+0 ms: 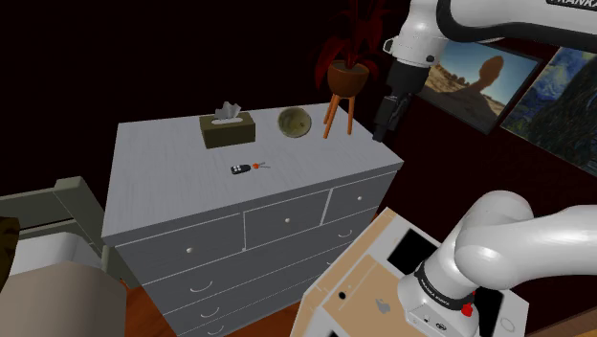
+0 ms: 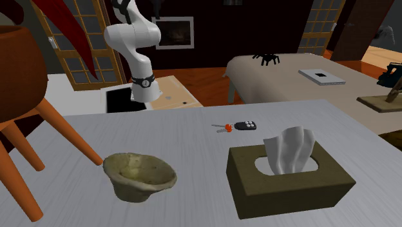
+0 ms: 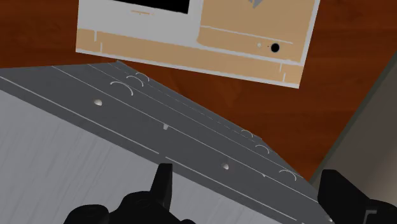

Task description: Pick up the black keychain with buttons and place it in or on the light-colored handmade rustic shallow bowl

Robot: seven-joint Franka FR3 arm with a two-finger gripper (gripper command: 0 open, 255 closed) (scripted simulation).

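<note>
Claw empty, keychain untouched.
Our black claw (image 1: pixel 386 124) hangs spread, well clear of the pale rough shallow bowl (image 1: pixel 294 122); the black buttoned keychain (image 1: pixel 244 168) lies, apparently flat, near that bowl, open to a top grasp.

We are seeing a dimly lit room: the grey dresser top (image 1: pixel 172 182) is catching the most light, while the wall (image 1: pixel 143 57) behind it is sinking into deep, reddish gloom.
</note>
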